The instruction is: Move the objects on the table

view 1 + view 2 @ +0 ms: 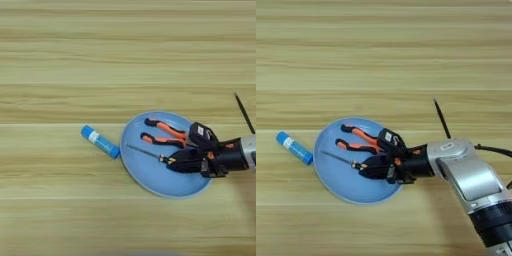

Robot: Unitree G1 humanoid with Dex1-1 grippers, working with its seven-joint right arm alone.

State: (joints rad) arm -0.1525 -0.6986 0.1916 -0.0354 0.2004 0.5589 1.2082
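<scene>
While the gripper (373, 167) clenched the screwdriver (150, 154) by its handle over the plate (150, 177), its thin stiff shaft pointed away. Rigid, heavier-looking pliers (164, 132) lay just beside the gripper; the light, rollable glue stick (100, 142) lay beyond on the desk (125, 50).

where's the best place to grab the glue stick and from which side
Grip the glue stick across the middle of its tube, coming straight down from above. It lies flat on the table, slanted, just left of the plate, so turn the fingers square to its length.
</scene>
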